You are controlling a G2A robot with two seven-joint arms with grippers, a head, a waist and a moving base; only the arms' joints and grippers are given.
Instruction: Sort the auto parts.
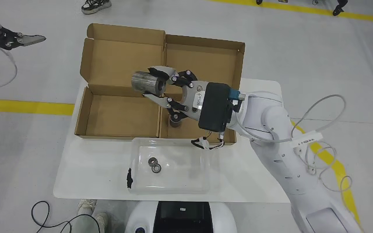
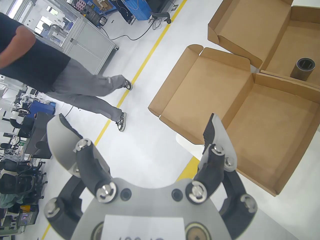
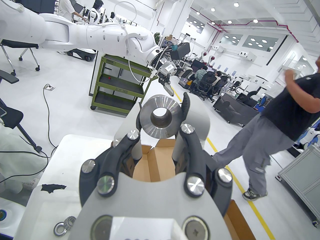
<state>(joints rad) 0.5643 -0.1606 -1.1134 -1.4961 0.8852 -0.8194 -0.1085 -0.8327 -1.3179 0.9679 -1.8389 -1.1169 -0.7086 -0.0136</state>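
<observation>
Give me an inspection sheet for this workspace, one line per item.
Surface: white table, carrying two boxes and a bin.
Job's things: metal cylinder held above the open boxes; dark sleeve standing in the right box; two bearings in the clear bin.
Clutter: black scrap by the bin's edge.
Grippers: right gripper shut on the cylinder; left gripper open, off the table.
Cables: white cable looped by the right arm; black cable on the floor.
Surroundings: yellow floor lines.

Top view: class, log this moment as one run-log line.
right tool shut on metal cylinder above cardboard boxes | left tool open, empty | two bearings in clear tray
</observation>
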